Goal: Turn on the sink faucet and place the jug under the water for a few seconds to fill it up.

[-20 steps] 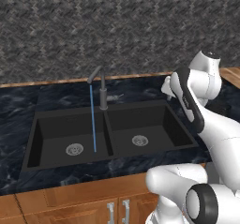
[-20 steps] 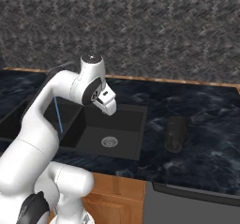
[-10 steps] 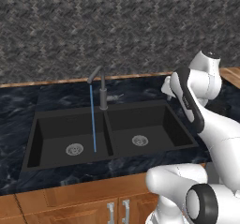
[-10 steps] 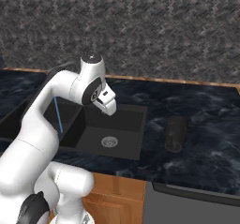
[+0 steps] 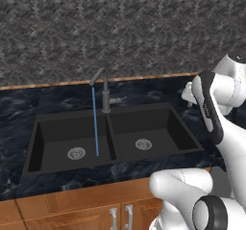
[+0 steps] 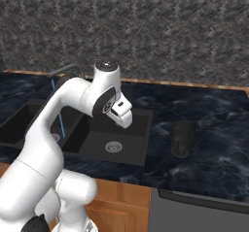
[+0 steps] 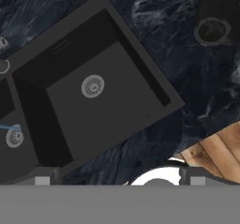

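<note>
The sink faucet (image 5: 104,91) stands behind the divider of the black double sink (image 5: 115,114), its spout turned over the left basin. A thin blue stream of water (image 5: 95,123) runs down beside that basin's drain. The dark jug (image 6: 182,138) stands upright on the counter to the right of the sink, apart from everything. My gripper (image 6: 125,121) hovers above the right basin, left of the jug, and holds nothing. In the hand view the gripper (image 7: 119,178) is open, its fingertips (image 7: 43,178) wide apart, with the right basin's drain (image 7: 92,85) below and the jug (image 7: 213,31) at the upper right.
Dark marble counter (image 6: 214,129) surrounds the sink, with a grey tiled wall (image 5: 120,27) behind it. Wooden cabinet fronts (image 5: 81,210) run below the front edge. A dark appliance edge (image 6: 204,202) lies at the lower right.
</note>
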